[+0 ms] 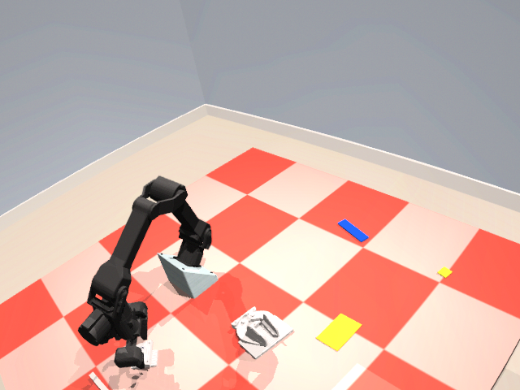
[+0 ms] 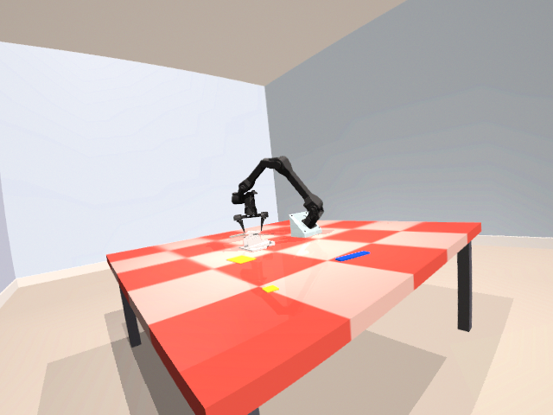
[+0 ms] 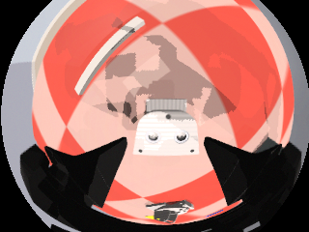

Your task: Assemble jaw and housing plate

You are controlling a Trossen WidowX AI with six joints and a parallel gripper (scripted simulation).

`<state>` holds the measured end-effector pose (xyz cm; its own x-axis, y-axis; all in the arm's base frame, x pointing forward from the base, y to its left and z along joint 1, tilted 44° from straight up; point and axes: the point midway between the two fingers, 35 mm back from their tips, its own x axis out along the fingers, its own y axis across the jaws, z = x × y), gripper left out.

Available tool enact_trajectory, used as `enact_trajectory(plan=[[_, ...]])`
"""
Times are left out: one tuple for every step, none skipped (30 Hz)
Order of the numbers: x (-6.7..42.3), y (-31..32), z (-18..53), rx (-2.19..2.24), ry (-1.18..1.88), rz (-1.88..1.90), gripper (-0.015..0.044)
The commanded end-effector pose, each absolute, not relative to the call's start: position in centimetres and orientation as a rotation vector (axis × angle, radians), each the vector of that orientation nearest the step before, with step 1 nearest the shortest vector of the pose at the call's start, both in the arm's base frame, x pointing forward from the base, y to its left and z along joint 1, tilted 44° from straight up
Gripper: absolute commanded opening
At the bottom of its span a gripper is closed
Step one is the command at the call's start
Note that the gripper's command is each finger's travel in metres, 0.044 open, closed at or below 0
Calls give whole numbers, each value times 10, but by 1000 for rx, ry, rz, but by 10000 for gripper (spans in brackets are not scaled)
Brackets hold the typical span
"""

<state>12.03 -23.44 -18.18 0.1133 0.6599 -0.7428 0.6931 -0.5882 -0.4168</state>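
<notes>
My gripper is open and empty, pointing down with its fingertips on either side of and above the white housing plate. The plate has two round holes, and a ribbed grey strip shows at its far edge. In the top view the plate is partly hidden by the gripper. The white base stands apart from it, with two long shaded jaw shapes on top. The base also shows small at the bottom of the wrist view. Pins and tooth mesh are too small to tell.
A pale blue wedge mount holds the arm's foot. A white bar lies beyond the plate. Two yellow tiles, a blue strip and another white strip lie on the checkered table.
</notes>
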Motion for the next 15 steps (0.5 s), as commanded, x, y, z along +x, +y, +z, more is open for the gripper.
enact_trajectory(plan=[[121, -228, -187, 2327, 1410, -1515, 440], [122, -227, -188, 2328, 1410, -1515, 440], [122, -226, -189, 2328, 1410, -1515, 440], [122, -225, -190, 2328, 1410, -1515, 440], [122, -224, -192, 2328, 1410, -1515, 440], [122, -222, -193, 2329, 1410, -1515, 440], [123, -222, -194, 2329, 1409, -1515, 440], [123, -221, -194, 2329, 1409, -1515, 440], [123, -221, -194, 2329, 1409, -1515, 440], [123, -221, -194, 2329, 1409, -1515, 440], [123, -221, -194, 2329, 1409, -1515, 440], [123, -221, -194, 2329, 1409, -1515, 440], [123, -221, -194, 2329, 1409, -1515, 440], [123, -221, -194, 2329, 1409, -1515, 440], [123, -221, -194, 2329, 1409, -1515, 440]])
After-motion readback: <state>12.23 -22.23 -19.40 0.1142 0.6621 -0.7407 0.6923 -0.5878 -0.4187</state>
